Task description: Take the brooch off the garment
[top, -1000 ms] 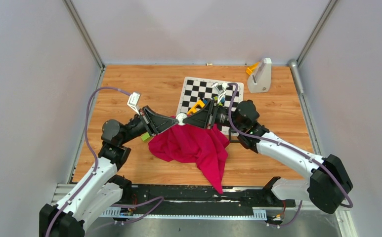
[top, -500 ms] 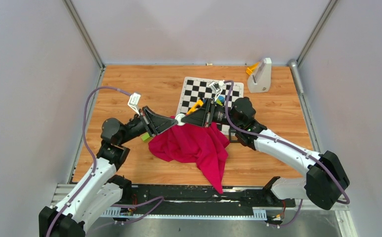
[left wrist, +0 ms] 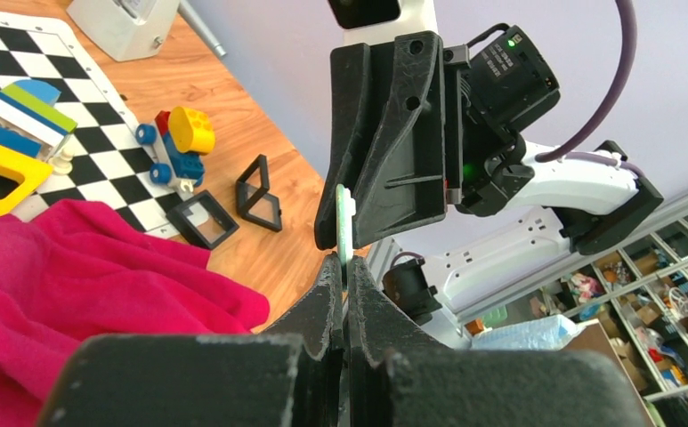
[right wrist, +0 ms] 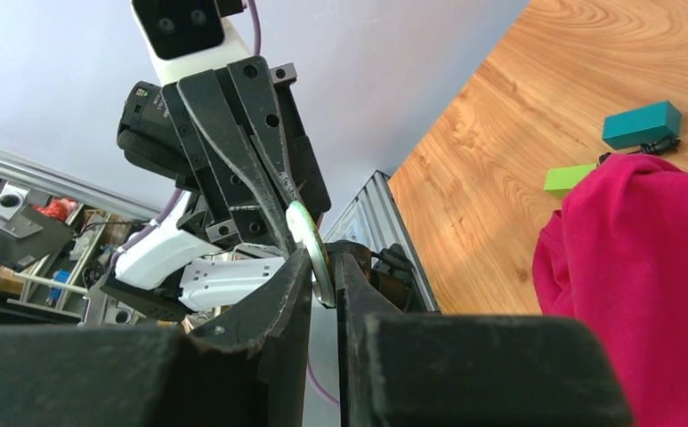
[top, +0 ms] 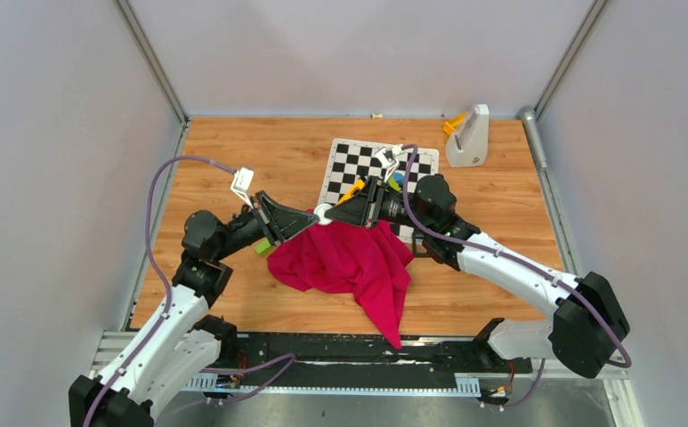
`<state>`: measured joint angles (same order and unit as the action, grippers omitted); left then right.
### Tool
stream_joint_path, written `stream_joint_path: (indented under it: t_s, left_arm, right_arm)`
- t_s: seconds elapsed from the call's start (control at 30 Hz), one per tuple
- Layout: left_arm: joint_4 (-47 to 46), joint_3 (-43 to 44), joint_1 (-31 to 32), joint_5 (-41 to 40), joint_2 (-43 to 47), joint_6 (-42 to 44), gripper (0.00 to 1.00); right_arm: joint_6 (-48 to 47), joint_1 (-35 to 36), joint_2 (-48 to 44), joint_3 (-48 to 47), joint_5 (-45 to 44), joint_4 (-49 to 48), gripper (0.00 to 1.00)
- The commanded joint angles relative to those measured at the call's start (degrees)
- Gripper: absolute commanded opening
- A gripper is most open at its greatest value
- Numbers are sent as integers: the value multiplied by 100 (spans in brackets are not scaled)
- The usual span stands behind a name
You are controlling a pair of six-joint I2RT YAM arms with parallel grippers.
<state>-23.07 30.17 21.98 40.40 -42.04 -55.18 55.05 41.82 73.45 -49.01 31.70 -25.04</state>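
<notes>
The brooch (top: 323, 213), a small pale round disc, is held in the air just above the top edge of the magenta garment (top: 349, 262), which lies crumpled on the table. My left gripper (top: 314, 217) is shut on the brooch from the left. My right gripper (top: 332, 213) is shut on it from the right, tips almost touching. In the left wrist view the brooch (left wrist: 344, 213) stands edge-on between my left gripper (left wrist: 344, 262) and the right one. In the right wrist view the brooch (right wrist: 308, 242) sits in my right gripper (right wrist: 323, 265). No cloth shows on it.
A chequered board (top: 349, 160) with coloured toy blocks (left wrist: 175, 142) lies behind the garment. Two black square frames (left wrist: 258, 191) lie beside it. A white stand (top: 467, 135) is at the back right. A teal block (right wrist: 643, 124) and a green block (right wrist: 570, 180) lie left of the garment.
The left gripper stays shut on the brooch, and the right one has just closed on it. The right arm has shifted a little left and back, and the brooch has moved slightly left with it.
</notes>
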Motion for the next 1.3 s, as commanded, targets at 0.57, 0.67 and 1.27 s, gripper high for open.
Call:
stream_joint_path:
  t_s: [0.57, 0.67, 1.27]
  left_arm:
    - [841, 264, 61, -109, 353, 811, 0]
    - [1580, 261, 77, -396, 240, 1377, 0]
    - [2354, 1307, 2068, -3261, -3908, 2280, 0]
  right_arm:
    - [-14, -20, -450, 328, -1065, 116, 44]
    - [-260, -37, -774, 423, -1205, 579, 56]
    - [-1791, -2337, -2588, 486, -2638, 6174, 95]
